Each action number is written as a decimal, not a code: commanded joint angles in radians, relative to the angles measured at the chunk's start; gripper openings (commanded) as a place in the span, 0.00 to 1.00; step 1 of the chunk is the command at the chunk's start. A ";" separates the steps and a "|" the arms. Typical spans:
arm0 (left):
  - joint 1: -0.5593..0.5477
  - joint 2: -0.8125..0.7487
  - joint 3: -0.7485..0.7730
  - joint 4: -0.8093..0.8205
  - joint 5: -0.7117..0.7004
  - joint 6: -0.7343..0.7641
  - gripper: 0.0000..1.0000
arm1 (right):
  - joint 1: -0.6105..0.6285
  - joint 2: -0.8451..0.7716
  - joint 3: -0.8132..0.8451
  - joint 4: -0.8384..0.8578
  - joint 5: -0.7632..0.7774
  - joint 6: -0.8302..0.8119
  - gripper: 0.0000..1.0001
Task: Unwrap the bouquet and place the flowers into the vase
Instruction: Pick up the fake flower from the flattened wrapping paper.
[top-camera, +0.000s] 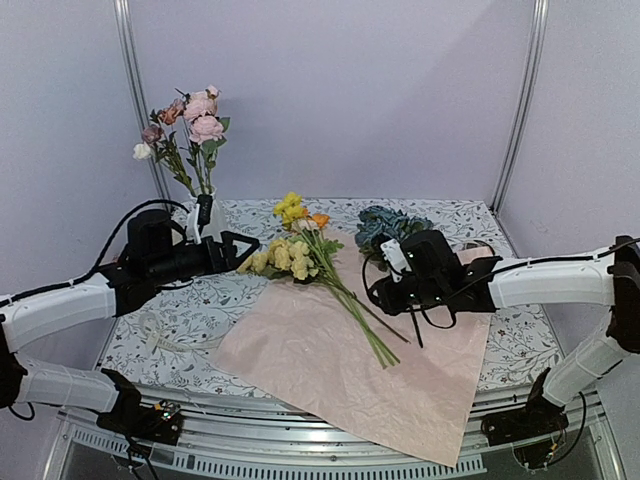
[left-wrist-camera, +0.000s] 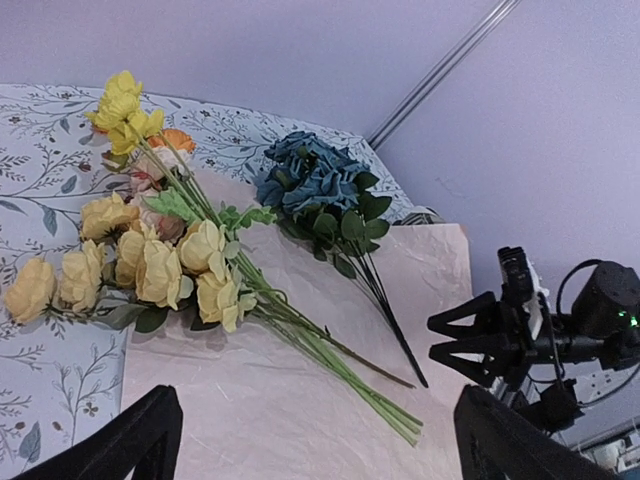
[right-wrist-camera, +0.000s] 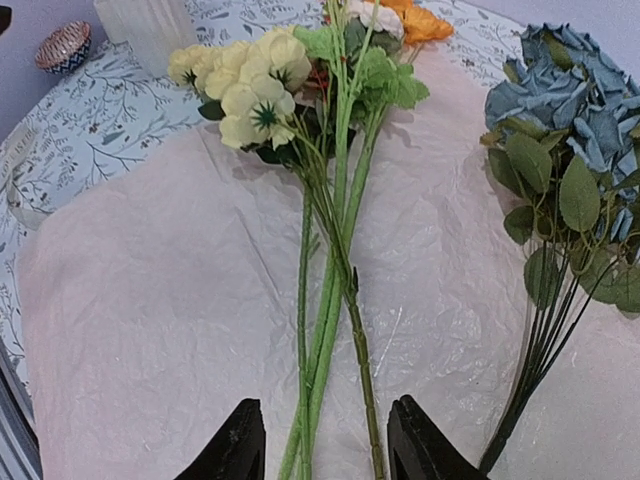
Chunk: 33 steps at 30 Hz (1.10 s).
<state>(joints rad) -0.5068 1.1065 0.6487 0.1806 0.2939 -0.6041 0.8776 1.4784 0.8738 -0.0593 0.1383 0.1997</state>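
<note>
My left claw (top-camera: 245, 250) is spread wide with nothing in it, just beside the yellow roses (top-camera: 285, 258). My right claw (right-wrist-camera: 325, 440) is closing above the green stems (right-wrist-camera: 335, 300), but has nothing between its fingers. The white vase (right-wrist-camera: 150, 28) holds pink flowers (top-camera: 203, 112). The other flowers lie on the pink paper (top-camera: 330, 370).
</note>
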 joint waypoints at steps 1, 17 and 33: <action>-0.023 0.044 -0.036 0.119 0.051 -0.020 0.97 | -0.050 0.105 0.061 -0.101 -0.066 0.027 0.41; -0.033 0.086 0.006 0.080 0.038 0.029 0.97 | -0.087 0.420 0.262 -0.210 -0.135 0.054 0.29; -0.033 0.108 0.050 0.046 0.020 0.041 0.96 | -0.092 0.516 0.326 -0.252 -0.120 0.035 0.22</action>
<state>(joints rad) -0.5285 1.2068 0.6735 0.2401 0.3237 -0.5774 0.7906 1.9434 1.1675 -0.2790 0.0166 0.2466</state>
